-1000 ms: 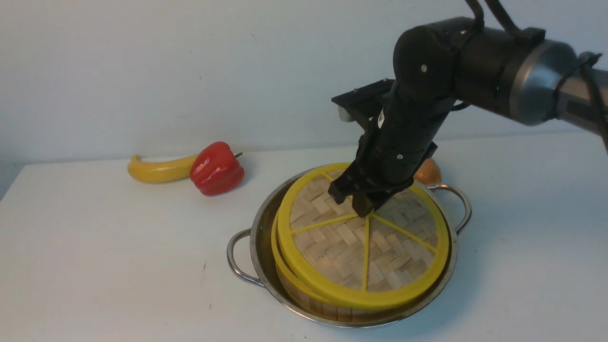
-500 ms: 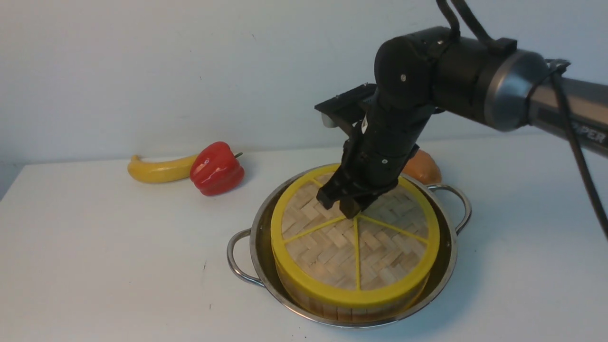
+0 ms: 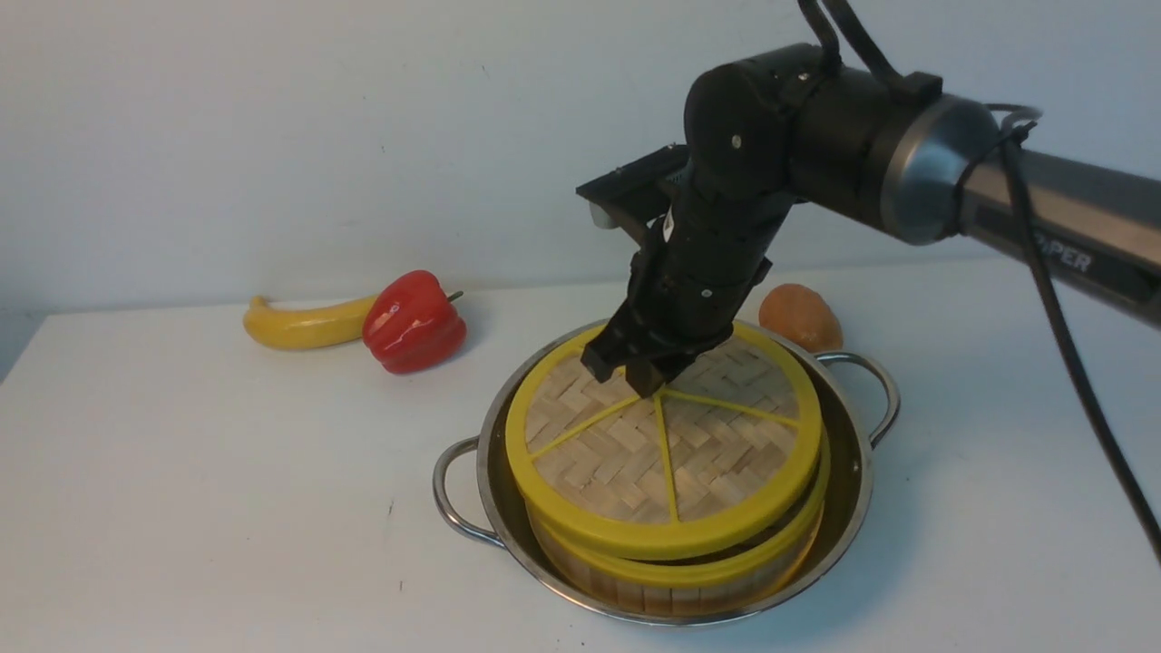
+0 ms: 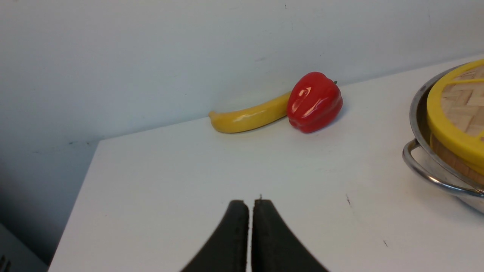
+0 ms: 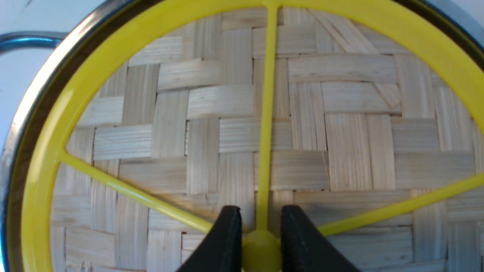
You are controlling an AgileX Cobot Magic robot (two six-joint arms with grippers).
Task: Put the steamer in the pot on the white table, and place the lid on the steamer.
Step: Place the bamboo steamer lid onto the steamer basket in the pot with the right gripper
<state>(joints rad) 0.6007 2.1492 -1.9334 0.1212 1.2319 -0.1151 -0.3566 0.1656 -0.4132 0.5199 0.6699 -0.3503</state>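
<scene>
- One right gripper (image 3: 646, 374), just above the centre of the frame in the front view, has its two fingers closed on the single yellow knob (image 5: 261, 251) of the lid.
- One lid (image 3: 617, 472), flat woven bamboo with one yellow rim, is in that grip near the middle of the frame. Three yellow spokes (image 5: 267, 113) show in the right wrist view.
- One steamer (image 3: 671, 594) is directly under the lid, inside the pot, in the lower middle of the frame. The lid sits off-centre over it, shifted to the left and away from the camera, with a dark gap between the two rims at the lower right; whether they touch at the far side, I cannot tell.
- One steel pot (image 3: 851, 481) surrounds the steamer, with two loop handles, one at its left and one at its upper right.
- One orange-brown rounded item (image 3: 800, 316) lies just behind the pot, right of centre.
- One red bell pepper (image 3: 414, 322) lies left of centre, touching one yellow banana (image 3: 304, 326) farther left.
- One white table (image 3: 227, 453) carries all of these.
- One left gripper (image 4: 251, 206), seen only in the left wrist view, has its two fingertips brought together with a mere sliver between.
</scene>
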